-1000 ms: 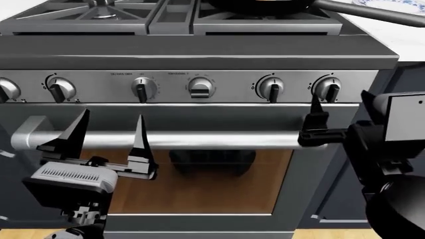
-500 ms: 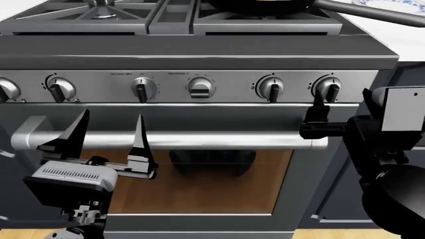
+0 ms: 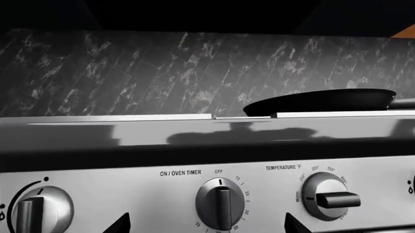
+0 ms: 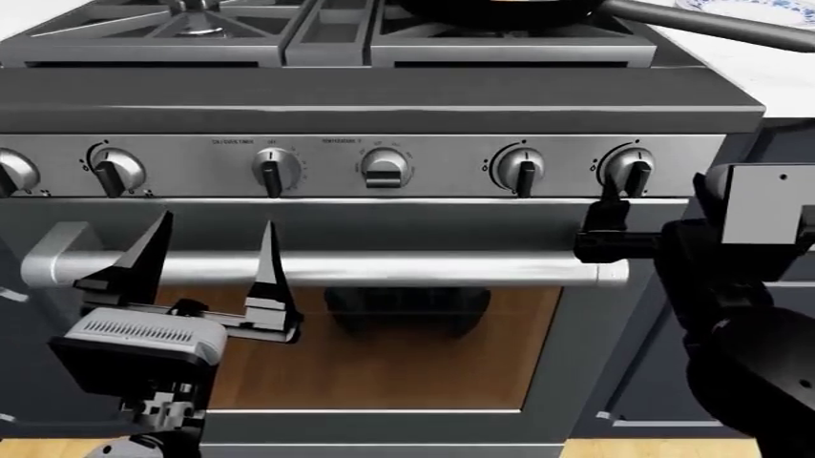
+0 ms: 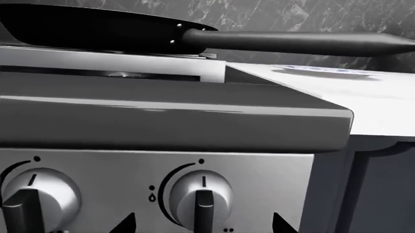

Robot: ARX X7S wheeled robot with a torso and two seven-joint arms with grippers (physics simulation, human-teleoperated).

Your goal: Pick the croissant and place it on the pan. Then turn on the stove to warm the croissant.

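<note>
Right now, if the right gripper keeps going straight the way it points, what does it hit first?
Probably the rightmost burner knob: the right gripper has it centred between its open fingertips. The gap remaining is unclear.

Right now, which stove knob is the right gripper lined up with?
The rightmost knob, at the panel's end below the pan. The right gripper sits just under it; the other knobs lie further left, and the left gripper hangs open by the oven handle.

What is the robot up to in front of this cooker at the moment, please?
The robot faces the wide grey and stainless gas stove. Its right gripper sits just below the rightmost silver knob, apparently lining up to turn it; the pointer reads straight up, so nothing seems turned yet. The left gripper hangs open by the oven's bar handle, holding nothing. The round black frying pan rests on the grates; its contents are hidden.
</note>
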